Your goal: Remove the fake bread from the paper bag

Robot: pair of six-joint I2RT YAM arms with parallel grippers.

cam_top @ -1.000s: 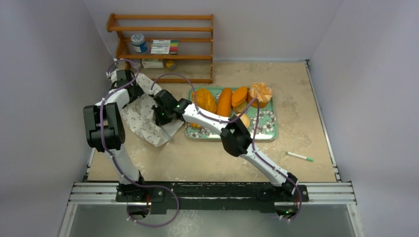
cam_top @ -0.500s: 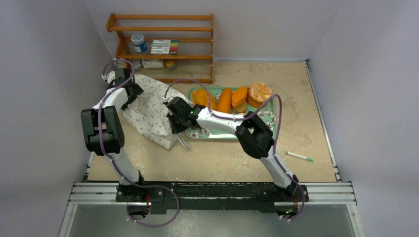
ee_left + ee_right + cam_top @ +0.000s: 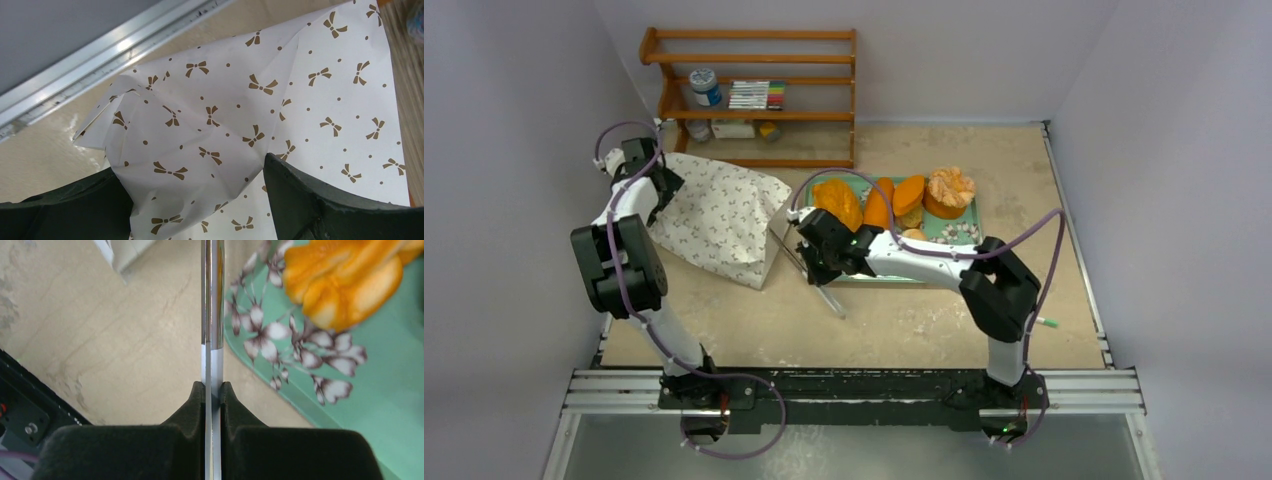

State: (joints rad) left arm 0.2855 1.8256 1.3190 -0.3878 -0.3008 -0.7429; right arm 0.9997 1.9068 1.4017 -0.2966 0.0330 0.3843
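Note:
The white paper bag (image 3: 719,215) with brown bow motifs lies puffed up at the left of the table. My left gripper (image 3: 657,188) is at its far-left corner. In the left wrist view the gripper (image 3: 195,165) is open, with a raised fold of the bag (image 3: 240,100) between its wide-apart fingers. The orange fake bread (image 3: 837,200) lies on the green floral tray (image 3: 964,250) with other loaves and a ruffled pastry (image 3: 950,187). My right gripper (image 3: 814,265) is at the tray's front-left corner, shut on a thin metal tool (image 3: 829,298). The right wrist view shows the gripper (image 3: 213,387), the tool (image 3: 212,300), bread (image 3: 345,285) and tray (image 3: 380,390).
A wooden shelf (image 3: 754,90) stands against the back wall with a jar (image 3: 705,86) and markers (image 3: 757,95). A green-tipped pen (image 3: 1030,318) lies on the table at the front right, beside the right arm's elbow.
My right gripper drew back from the bag to the tray's front-left corner, carrying the metal tool. The left gripper moved further left and back, and the bag now lies puffed up.

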